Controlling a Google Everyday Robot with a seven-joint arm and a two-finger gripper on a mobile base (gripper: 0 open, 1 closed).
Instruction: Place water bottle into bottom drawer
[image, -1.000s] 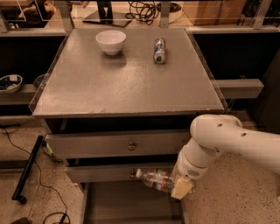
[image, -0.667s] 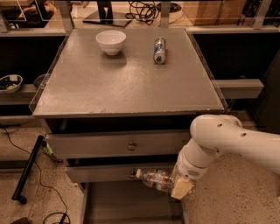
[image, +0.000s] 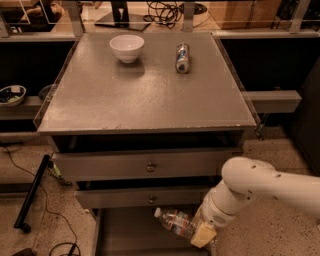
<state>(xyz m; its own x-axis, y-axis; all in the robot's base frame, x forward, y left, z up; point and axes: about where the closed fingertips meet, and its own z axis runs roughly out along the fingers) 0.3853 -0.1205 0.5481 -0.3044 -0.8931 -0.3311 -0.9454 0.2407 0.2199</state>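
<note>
One water bottle (image: 174, 221) is held clamped in the pincer (image: 198, 231) at lower centre-right, long axis near-level, cap pointed left, directly over the open bottom drawer (image: 125, 236).

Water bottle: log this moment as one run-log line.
gripper: over open bottom drawer, right side, shut on water bottle | water bottle: sideways, cap left | tabletop: bowl, can

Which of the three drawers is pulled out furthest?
The bottom drawer: its flat grey floor lies exposed, and the gripper holds the water bottle over it. The top drawer and middle drawer show only their knobbed fronts.
</note>
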